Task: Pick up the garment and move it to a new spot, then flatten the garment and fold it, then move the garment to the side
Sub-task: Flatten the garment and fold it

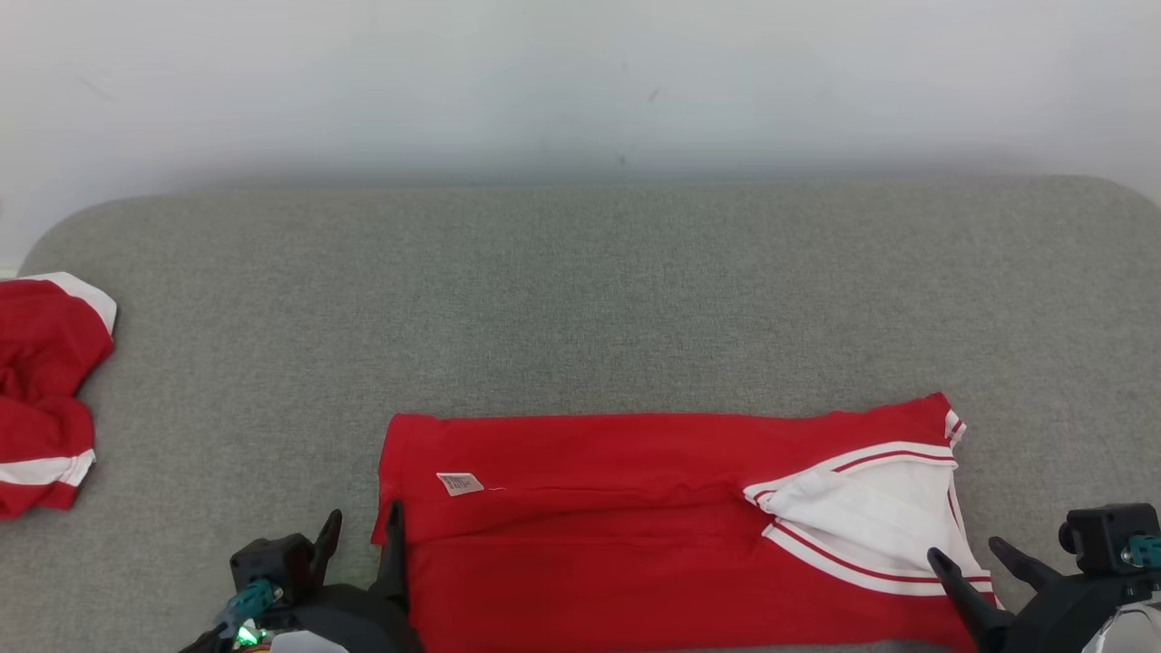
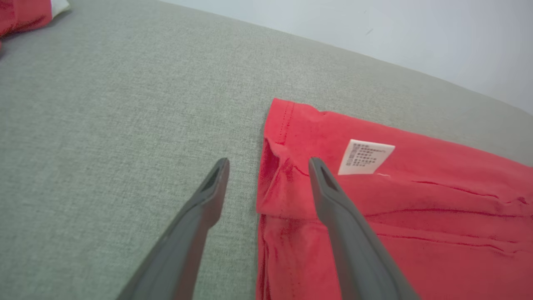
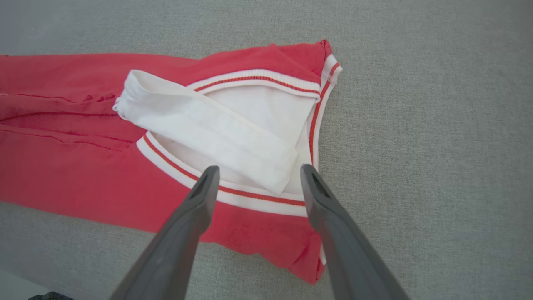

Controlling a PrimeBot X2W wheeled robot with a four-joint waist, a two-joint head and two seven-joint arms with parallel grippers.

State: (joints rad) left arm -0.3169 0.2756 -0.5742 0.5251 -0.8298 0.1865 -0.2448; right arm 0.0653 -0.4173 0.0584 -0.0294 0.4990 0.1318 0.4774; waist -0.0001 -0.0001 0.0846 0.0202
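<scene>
A red garment [image 1: 635, 526] with white, red-striped trim lies folded into a long band on the grey table, near the front edge. A white care label [image 1: 460, 483] sits near its left end. My left gripper [image 1: 361, 537] is open at that left end, one finger over the red cloth [image 2: 374, 208] and the other over bare table; it holds nothing. The right gripper [image 1: 966, 555] is open above the white-trimmed right end [image 3: 233, 137], empty too. In the right wrist view the fingers [image 3: 200, 200] straddle the white folded strip.
A second red and white garment [image 1: 41, 390] lies crumpled at the table's left edge, also seen in the left wrist view's top corner [image 2: 25, 14]. The grey table [image 1: 580, 299] stretches back to a pale wall. Its rounded corners show at the far left and right.
</scene>
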